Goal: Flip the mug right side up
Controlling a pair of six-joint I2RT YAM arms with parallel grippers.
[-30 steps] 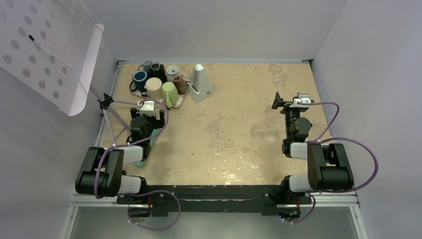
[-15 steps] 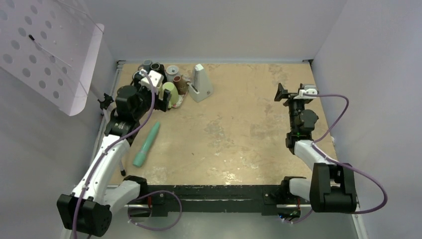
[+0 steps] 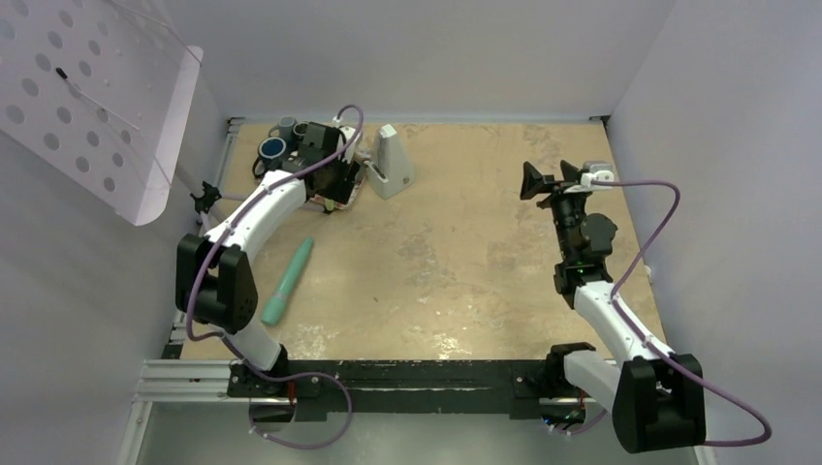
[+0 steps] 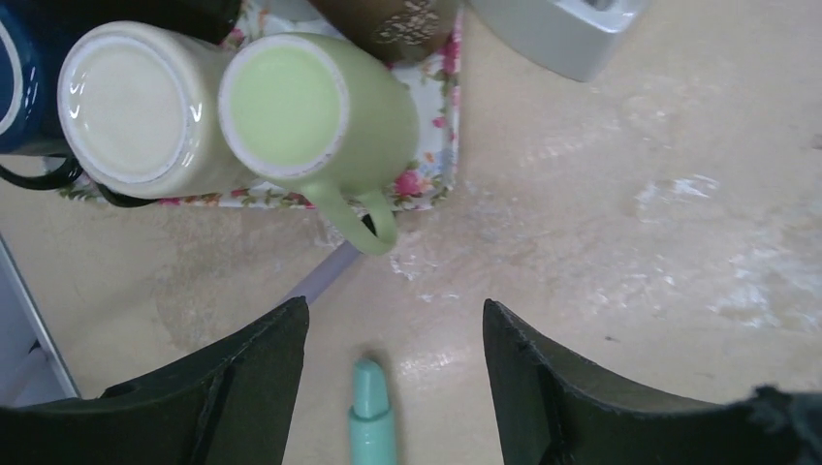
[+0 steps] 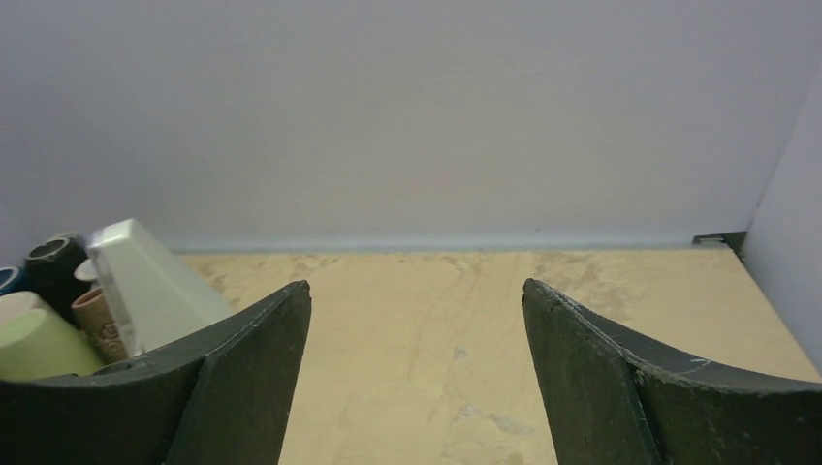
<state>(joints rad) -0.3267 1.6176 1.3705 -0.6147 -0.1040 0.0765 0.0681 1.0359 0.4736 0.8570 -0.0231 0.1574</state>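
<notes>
1. The green mug (image 4: 310, 116), the likely target, stands upside down on the flowered tray (image 4: 438, 145) at the upper left of the left wrist view.
2. The left jaws hover above it, wide apart and empty, so this is the approach step.
3. Next they need to lower over the mug's body, close, lift and flip it.
4. The right jaws, mid-right in the overhead view, are open and empty above the bench (image 5: 504, 320).

Top view: the left arm (image 3: 262, 201) largely covers the green mug (image 4: 320, 111) and cream mug (image 4: 126, 102) on the tray (image 4: 438, 145) at the far-left corner of the table (image 3: 465, 242). Left wrist view: the navy mug (image 4: 14, 82) is cut by the left edge, the brown mug (image 4: 388, 14) and grey wedge (image 4: 562, 34) by the top, the teal stick (image 4: 369, 421) by the bottom.
</notes>
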